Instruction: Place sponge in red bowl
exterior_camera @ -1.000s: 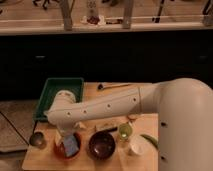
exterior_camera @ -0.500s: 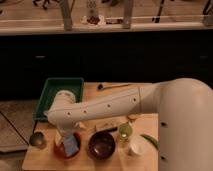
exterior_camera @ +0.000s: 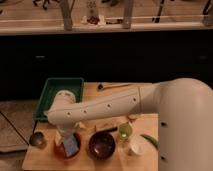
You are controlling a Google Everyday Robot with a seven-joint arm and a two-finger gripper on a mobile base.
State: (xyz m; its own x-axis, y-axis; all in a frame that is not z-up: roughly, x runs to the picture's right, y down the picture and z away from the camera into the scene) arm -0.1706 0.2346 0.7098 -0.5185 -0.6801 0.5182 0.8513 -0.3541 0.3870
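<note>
The blue sponge (exterior_camera: 71, 145) stands tilted inside the orange-red bowl (exterior_camera: 61, 152) near the table's front left corner. My gripper (exterior_camera: 66, 137) hangs straight down from the white arm (exterior_camera: 107, 106), right over that bowl and touching or just above the sponge's top. The gripper and sponge cover most of the bowl's inside.
A dark brown bowl (exterior_camera: 102, 145) sits just right of the red bowl. A green tray (exterior_camera: 48, 95) lies at the back left, a small metal cup (exterior_camera: 36, 139) at the left edge. Right of the dark bowl are a green cup (exterior_camera: 124, 132), a white cup (exterior_camera: 135, 147) and a green item (exterior_camera: 150, 140).
</note>
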